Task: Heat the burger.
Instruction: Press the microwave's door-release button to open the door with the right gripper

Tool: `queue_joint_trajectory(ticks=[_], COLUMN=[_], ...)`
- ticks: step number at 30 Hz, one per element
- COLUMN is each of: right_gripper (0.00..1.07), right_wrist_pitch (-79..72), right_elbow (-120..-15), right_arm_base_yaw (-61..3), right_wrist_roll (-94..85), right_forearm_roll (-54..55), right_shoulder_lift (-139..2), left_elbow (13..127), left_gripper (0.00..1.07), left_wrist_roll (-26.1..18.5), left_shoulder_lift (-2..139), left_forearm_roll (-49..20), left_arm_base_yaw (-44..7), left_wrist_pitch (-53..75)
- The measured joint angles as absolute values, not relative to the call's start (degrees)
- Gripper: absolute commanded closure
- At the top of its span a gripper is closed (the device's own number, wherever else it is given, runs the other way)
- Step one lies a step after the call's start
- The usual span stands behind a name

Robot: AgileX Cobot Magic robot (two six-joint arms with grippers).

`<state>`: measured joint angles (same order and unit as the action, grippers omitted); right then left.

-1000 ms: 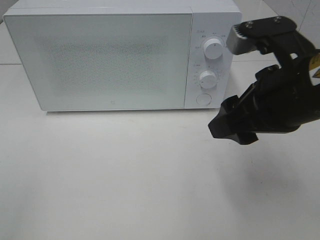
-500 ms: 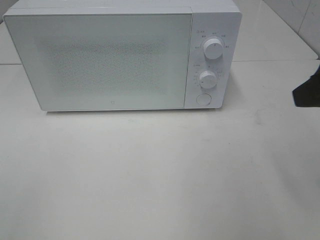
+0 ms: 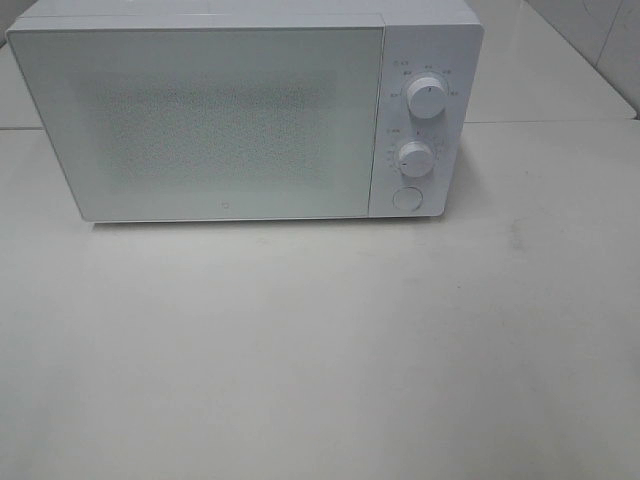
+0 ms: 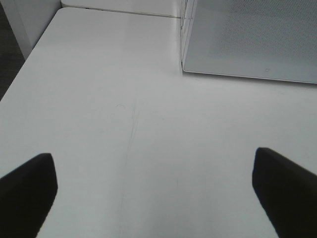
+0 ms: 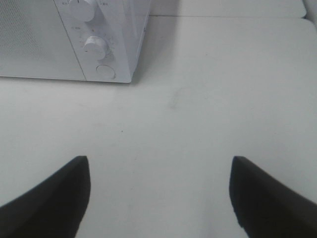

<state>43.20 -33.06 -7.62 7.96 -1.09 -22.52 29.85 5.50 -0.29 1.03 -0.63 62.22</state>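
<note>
A white microwave (image 3: 425,40) stands at the far side of a pale table (image 3: 320,350), its front facing the camera. Its door (image 3: 200,120) is shut and takes up most of the front; the speckled window shows nothing of the inside. On the panel to the right of the door, an upper knob (image 3: 429,97) sits above a lower knob (image 3: 415,157), with a round button (image 3: 406,198) below them. The small markings around the knobs cannot be read.
</note>
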Motion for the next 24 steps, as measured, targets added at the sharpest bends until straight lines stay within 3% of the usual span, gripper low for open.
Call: queue_joint_trajectory(ticks=[24], right_gripper=[0.31], right_wrist_pitch=[49.33], right_elbow=[-29.62], right_arm_base_yaw=[-5.21], right_wrist_roll=[8.19], right_forearm_roll=[-1.09], right_shoulder_lift=[0.17], left_elbow=[29.85], left_gripper=[0.06], left_wrist_roll=[5.50], left_shoulder_lift=[-0.29], left_forearm_roll=[1.03], left_arm_base_yaw=[-0.63], left_wrist_pitch=[62.22])
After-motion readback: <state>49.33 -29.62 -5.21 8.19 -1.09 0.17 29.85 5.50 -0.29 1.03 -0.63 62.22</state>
